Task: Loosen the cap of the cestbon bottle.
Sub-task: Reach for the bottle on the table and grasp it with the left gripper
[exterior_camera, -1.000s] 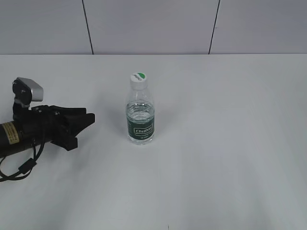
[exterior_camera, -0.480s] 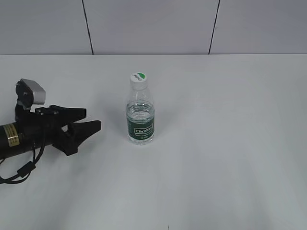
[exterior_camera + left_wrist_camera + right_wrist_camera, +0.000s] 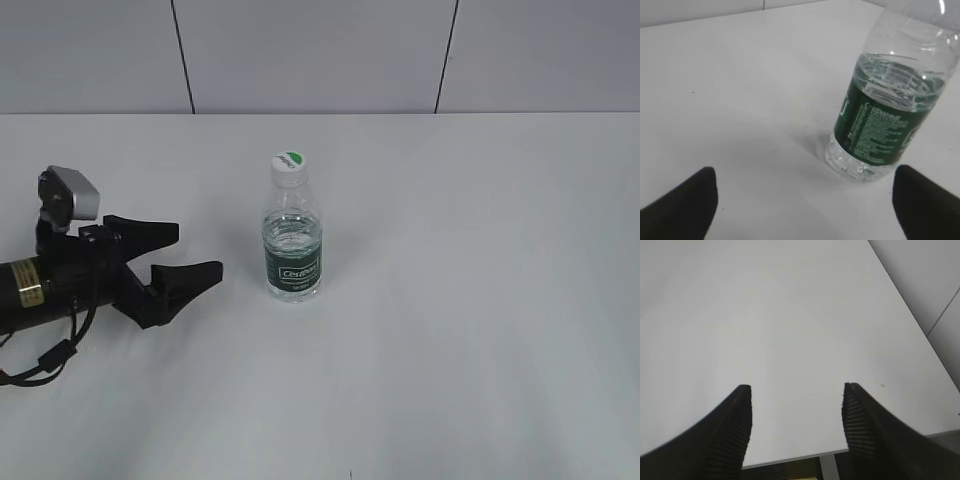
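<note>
The cestbon bottle (image 3: 293,245) stands upright mid-table, clear with a dark green label band. Its white cap (image 3: 288,164) with a green mark sits on top. In the left wrist view the bottle (image 3: 880,125) fills the upper right; its cap is out of that frame. My left gripper (image 3: 190,252) is open and empty, low over the table, a short way left of the bottle. Its fingertips show at the lower corners of the left wrist view (image 3: 805,187). My right gripper (image 3: 796,392) is open and empty over bare table; it is out of the exterior view.
The white table (image 3: 460,300) stretches around the bottle. A grey panelled wall (image 3: 320,50) stands behind it. In the right wrist view the table's edge (image 3: 785,459) and a leg show below the fingers.
My left gripper has moved right toward the bottle and its jaws have opened wider. The bottle has not moved.
</note>
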